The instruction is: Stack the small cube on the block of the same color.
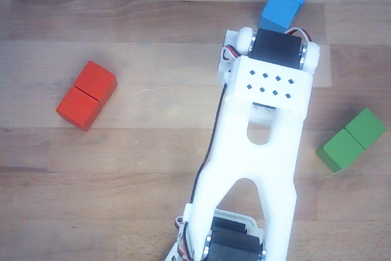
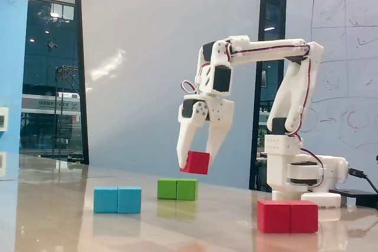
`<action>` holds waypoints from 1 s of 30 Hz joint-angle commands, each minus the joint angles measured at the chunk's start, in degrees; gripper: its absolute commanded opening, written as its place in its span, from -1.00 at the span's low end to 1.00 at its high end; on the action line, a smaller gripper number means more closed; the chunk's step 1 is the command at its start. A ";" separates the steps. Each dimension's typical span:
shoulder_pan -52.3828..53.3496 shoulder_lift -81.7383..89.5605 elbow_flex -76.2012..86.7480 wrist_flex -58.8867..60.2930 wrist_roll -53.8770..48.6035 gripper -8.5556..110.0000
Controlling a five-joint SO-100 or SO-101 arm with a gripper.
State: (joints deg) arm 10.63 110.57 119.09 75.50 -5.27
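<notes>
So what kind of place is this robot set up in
Probably an office or lab meeting room. In the fixed view, a whiteboard with sketched diagrams stands behind the arm, tall glass panes at the left reflect ceiling lights, and the arm sits on a wooden table with toy blocks.

You've got a pale wood table [image 1: 140, 151], glossy in the fixed view. Behind it a white wall [image 2: 171, 57]; dark window [image 2: 53, 69] at 9 o'clock w/ ceiling-light reflections; whiteboard [image 2: 348, 57] w/ scribbles at 3 o'clock.
</notes>
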 commanded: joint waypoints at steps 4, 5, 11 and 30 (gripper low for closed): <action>-2.29 3.96 -12.74 6.06 0.00 -0.77; -3.16 3.69 -13.71 7.29 0.09 -0.77; -7.56 -0.79 -17.40 14.33 0.62 -0.77; -32.96 -3.52 -28.92 18.02 0.79 -0.77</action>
State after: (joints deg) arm -16.44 106.70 96.68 93.69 -5.27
